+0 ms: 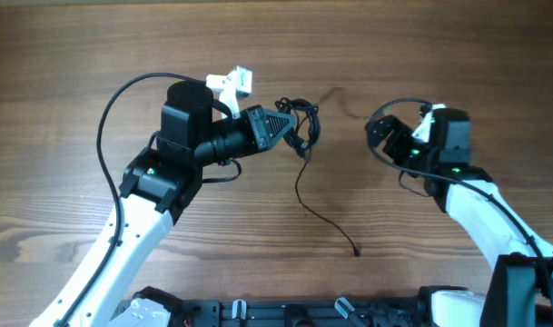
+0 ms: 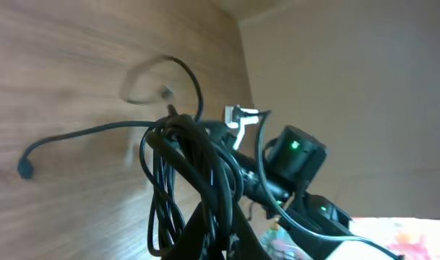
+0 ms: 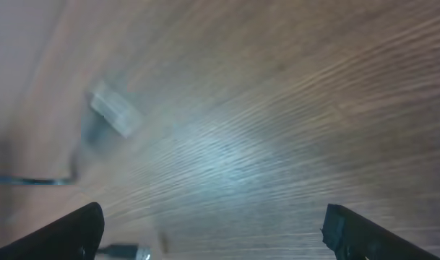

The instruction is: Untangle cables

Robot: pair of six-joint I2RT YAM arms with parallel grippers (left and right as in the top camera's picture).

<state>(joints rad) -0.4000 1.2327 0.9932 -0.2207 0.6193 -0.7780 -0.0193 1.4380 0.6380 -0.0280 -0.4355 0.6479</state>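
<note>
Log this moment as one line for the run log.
left fingers: shut on cables | right fingers: open, empty | loose strand: stretched out over table

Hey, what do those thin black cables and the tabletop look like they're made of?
The cables: thin black cords, likely sheathed in rubber or soft plastic, judging by the smooth, slightly shiny surface and the loose bends. The table: wood or a wood-look laminate, brown with long grain lines and a low sheen; the pictures cannot settle which.
</note>
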